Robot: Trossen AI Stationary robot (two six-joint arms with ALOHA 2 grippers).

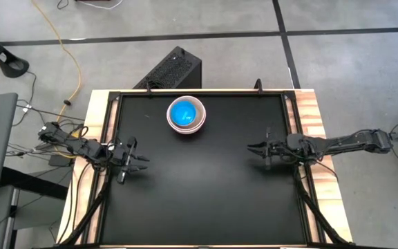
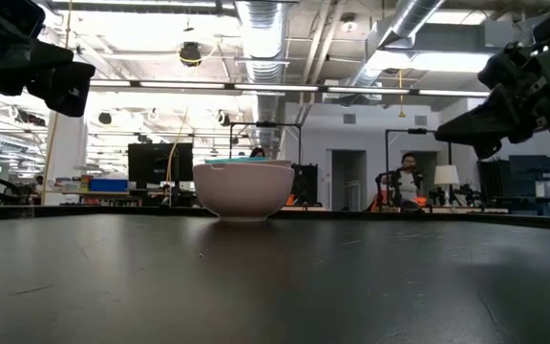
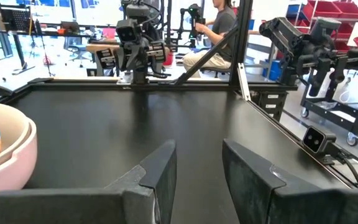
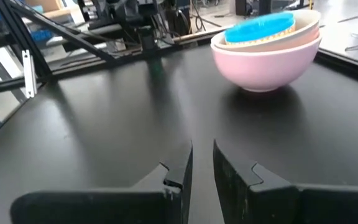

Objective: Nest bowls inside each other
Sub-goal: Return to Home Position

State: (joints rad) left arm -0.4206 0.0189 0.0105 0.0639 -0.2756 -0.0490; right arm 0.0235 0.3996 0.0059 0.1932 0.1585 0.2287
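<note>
Pink plastic formed the outer shell of the bowl stack (image 1: pixel 186 115), which stood on the black table (image 1: pixel 206 200) near its rear rim, slightly toward the left arm's side and well apart from both grippers. Inside the pink bowl (image 4: pixel 266 62) we saw a cream bowl (image 4: pixel 294 32), and in that a blue bowl (image 4: pixel 260 28) whose rim rode proud of the others and looked tilted. We could not tell how many more bowls lay underneath. The left gripper (image 1: pixel 144 164) hung above the table at its own side, fingers spread and holding nothing. The right gripper (image 1: pixel 251 147) hung opposite it, its fingers parted by only a narrow slit and likewise empty. We judged the main hazard to be the loosely seated top bowl: a jolt to the table could rock it out of the nest. The second hazard was a sweep. If either arm travelled home on a low path past the rear rim, a finger or a link could clip the stack and slide or topple it, since light plastic on a smooth top offers little resistance. The left gripper was the nearer one and therefore the greater concern. The loose cables (image 1: pixel 43 135) beside the left arm could also snag and jerk the arm off its path.
</note>
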